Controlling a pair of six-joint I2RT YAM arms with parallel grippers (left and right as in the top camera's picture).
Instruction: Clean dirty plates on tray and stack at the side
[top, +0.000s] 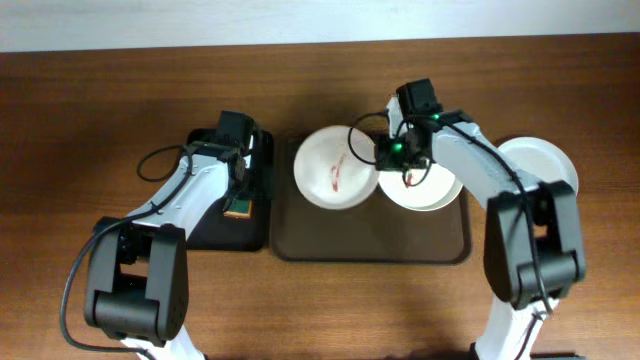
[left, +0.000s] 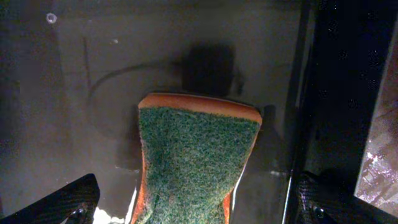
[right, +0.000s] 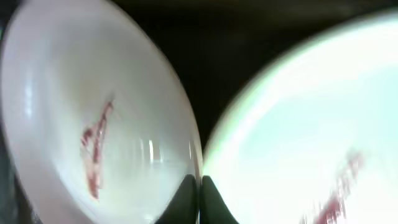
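Note:
Two white plates with red-brown sauce streaks lie on the dark brown tray (top: 370, 245): the left plate (top: 330, 170) (right: 93, 124) and the right plate (top: 432, 192) (right: 298, 124), touching edge to edge. My right gripper (top: 390, 152) (right: 200, 198) is at their meeting point, its fingers pinched together on the left plate's rim. A third, plain white plate (top: 548, 165) lies on the bare wood at the right. My left gripper (top: 240, 185) (left: 193, 208) is open, its fingers wide on both sides of a green-topped orange sponge (left: 196, 162) (top: 238, 207).
The sponge lies on a narrower black tray (top: 215, 235) (left: 74, 93) left of the brown tray. Cables loop from both arms over the wood tabletop (top: 80, 120). Both arm bases stand at the near edge.

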